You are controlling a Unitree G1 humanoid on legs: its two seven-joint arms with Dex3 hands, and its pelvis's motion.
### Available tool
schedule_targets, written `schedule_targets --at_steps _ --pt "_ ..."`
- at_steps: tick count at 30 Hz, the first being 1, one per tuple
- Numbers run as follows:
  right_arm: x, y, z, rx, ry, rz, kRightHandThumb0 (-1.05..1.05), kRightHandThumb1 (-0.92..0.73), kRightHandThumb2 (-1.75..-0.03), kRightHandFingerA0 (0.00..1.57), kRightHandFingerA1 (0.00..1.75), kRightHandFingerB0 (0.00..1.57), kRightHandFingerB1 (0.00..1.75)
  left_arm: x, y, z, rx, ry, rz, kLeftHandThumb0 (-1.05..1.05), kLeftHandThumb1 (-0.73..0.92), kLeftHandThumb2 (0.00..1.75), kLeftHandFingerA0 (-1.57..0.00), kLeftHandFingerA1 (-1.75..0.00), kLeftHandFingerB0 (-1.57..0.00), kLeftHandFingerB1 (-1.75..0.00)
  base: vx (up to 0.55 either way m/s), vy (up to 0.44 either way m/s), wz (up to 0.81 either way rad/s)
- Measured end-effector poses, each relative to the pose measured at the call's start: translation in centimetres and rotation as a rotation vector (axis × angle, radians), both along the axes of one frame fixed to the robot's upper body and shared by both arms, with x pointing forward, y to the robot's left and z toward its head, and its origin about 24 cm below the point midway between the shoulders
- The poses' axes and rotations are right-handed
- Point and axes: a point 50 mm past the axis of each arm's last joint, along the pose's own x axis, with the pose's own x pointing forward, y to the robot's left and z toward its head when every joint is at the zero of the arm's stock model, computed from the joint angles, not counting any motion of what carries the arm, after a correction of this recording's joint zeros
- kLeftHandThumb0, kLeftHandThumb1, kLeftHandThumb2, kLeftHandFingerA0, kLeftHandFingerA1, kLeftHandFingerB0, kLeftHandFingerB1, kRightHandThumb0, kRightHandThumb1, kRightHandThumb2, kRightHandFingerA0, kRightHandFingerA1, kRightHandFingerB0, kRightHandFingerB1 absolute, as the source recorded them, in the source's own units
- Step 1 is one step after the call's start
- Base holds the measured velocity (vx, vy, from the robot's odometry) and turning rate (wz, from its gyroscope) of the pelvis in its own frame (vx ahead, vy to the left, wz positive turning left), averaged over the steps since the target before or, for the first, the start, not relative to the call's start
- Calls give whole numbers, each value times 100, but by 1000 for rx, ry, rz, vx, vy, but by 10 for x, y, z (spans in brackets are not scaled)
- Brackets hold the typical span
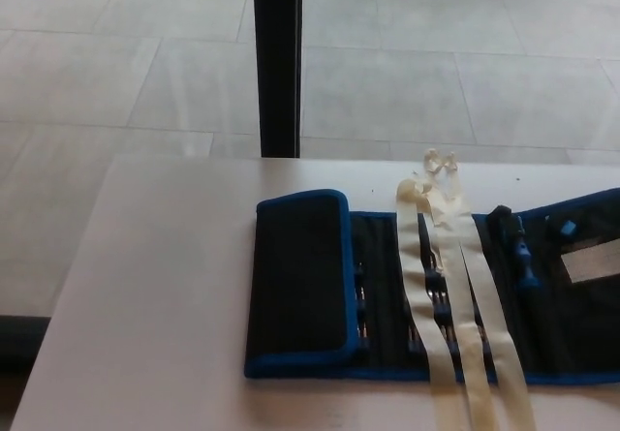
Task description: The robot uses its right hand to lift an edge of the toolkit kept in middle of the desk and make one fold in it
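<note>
Nearest to us the pale bench [165,334] fills the lower part of the head view, and neither robot hand shows anywhere on it, so we cannot tell how their fingers stand. On the bench, right of its middle and running off the right edge of the picture, lies the toolkit [387,295], a black cloth roll edged in blue. Its left end is already turned over: a black flap [298,274] with a blue border lies flat on top of the roll, its rounded edge toward the right. Just beside that flap we see the open inside of the roll, with small tools [431,300] tucked in a row of pockets; they are too dark for us to name. Three cream ribbons [455,324] lie across the open part, running from the near edge of the bench up over the roll to a loose knotted end [436,171] resting on the bench just beyond the toolkit's far edge. Farther right a blue-handled tool [523,252] sits in the roll, and near the picture's right edge a pale label [593,262] shows on the cloth. Beyond the bench a black upright post [278,58] rises, and behind it spreads a floor of large grey tiles [407,63].
</note>
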Motion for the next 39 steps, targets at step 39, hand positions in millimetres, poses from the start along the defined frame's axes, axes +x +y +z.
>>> schedule_targets --at_steps 39 --pt "10 7 -16 -73 67 94 -60 -61 -94 49 61 32 52 7 4 7 25 1 -24 -70 85 65 -57 -71 -55 -75 0 0 0"
